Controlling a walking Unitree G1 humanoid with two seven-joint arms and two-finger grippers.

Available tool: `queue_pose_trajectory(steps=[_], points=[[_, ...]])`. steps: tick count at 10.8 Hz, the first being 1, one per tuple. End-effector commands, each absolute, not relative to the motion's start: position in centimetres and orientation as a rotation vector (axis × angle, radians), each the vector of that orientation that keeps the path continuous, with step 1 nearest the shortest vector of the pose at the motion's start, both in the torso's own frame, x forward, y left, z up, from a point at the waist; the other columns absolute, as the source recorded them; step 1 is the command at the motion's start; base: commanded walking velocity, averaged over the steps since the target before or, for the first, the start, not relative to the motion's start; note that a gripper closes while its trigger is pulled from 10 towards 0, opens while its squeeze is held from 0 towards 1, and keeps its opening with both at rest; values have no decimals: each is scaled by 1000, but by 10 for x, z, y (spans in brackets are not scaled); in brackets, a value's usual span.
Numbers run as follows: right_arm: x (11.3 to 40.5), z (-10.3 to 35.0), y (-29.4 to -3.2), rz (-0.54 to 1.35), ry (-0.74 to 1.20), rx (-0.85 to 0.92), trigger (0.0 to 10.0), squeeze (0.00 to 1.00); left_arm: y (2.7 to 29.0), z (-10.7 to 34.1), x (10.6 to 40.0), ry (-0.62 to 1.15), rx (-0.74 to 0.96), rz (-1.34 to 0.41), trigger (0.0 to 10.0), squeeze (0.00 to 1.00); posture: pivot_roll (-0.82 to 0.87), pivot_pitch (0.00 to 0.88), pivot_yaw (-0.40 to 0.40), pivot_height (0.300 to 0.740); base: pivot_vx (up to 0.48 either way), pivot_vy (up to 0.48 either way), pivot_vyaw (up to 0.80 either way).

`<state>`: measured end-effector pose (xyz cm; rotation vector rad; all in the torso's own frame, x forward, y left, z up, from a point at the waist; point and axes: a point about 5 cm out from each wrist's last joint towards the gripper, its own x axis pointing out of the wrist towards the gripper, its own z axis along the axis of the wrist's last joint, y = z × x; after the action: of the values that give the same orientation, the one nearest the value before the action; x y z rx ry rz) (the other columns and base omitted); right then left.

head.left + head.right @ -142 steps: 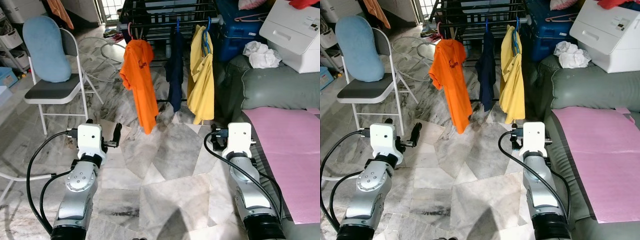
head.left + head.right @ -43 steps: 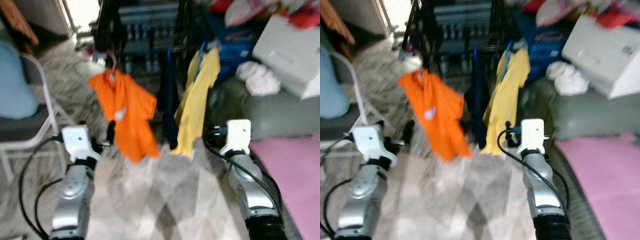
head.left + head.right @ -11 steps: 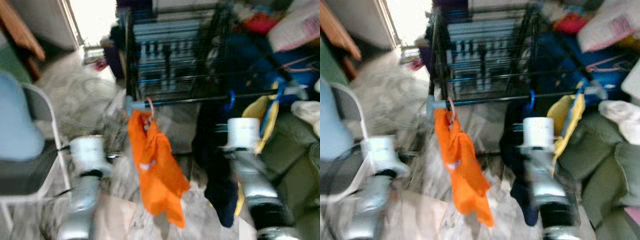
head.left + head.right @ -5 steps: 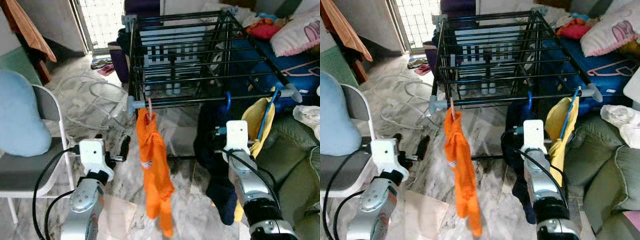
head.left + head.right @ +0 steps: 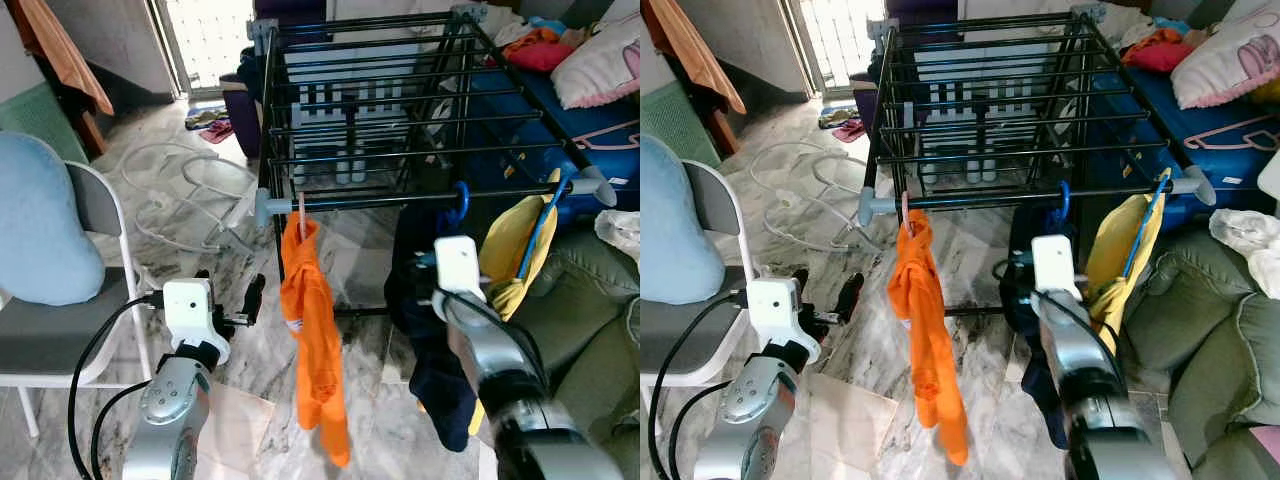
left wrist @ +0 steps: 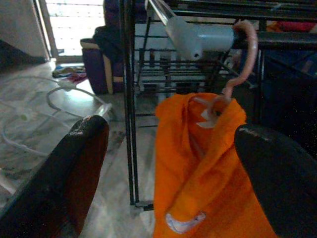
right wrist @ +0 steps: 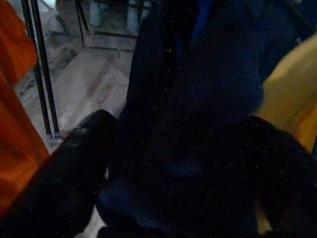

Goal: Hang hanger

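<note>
Nearest, the left gripper [image 5: 232,305] sits at about eight o'clock in the head view, its fingers spread wide and holding nothing. The right gripper [image 7: 173,163] is at four o'clock, fingers also apart, with the navy garment [image 5: 440,380] just ahead between them. Half a second ago the right arm was sharp; now it blurs and sits slightly nearer the centre, so it is likely moving towards that garment. Beyond, at twelve o'clock, the orange shirt [image 5: 315,350] hangs on its pink hanger [image 6: 241,59], hooked over the drying rack [image 5: 380,110] front rail, and the yellow shirt [image 5: 515,255] hangs at two o'clock. The rack stands closer than before, within reach.
</note>
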<state>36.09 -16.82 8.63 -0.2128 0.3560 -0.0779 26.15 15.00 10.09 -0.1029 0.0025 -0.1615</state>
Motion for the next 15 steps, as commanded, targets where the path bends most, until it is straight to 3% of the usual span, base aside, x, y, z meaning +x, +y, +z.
queue_pose_trajectory(steps=[1, 4, 5, 6, 7, 8, 9, 10, 15], points=[[366, 92, -164, -68, 343, -233, 0, 0, 150, 101, 262, 12, -97, -176, 10000, 0, -2, 0, 61, 740, 0, 0, 0], [371, 96, -179, -141, 344, -277, 0, 0, 151, 98, 259, 25, -102, -171, 10000, 0, 6, 0, 49, 740, 0, 0, 0], [370, 95, -187, -162, 350, -294, 2510, 0, 148, 96, 257, 44, -109, -191, 10000, 0, 5, 0, 51, 740, 0, 0, 0], [369, 93, -194, -184, 354, -312, 10000, 0, 143, 94, 255, 59, -118, -229, 10000, 0, 2, 0, 54, 740, 0, 0, 0], [367, 90, -195, -182, 358, -313, 10000, 0, 140, 93, 253, 70, -127, -262, 10000, 0, -3, 0, 57, 740, 0, 0, 0], [364, 86, -196, -177, 374, -307, 8078, 0, 134, 92, 250, 88, -145, -312, 10000, 0, -4, 0, 59, 740, 0, 0, 0], [363, 84, -196, -168, 383, -305, 2980, 0, 131, 91, 247, 99, -136, -343, 10000, 0, -3, 0, 59, 740, 0, 0, 0], [363, 82, -197, -161, 388, -295, 0, 0, 131, 90, 245, 107, -124, -353, 10000, 0, -2, 0, 58, 740, 0, 0, 0], [360, 76, -201, -158, 425, -264, 0, 0, 132, 89, 243, 118, -125, -353, 10000, 0, 8, 0, 46, 740, 0, 0, 0]])
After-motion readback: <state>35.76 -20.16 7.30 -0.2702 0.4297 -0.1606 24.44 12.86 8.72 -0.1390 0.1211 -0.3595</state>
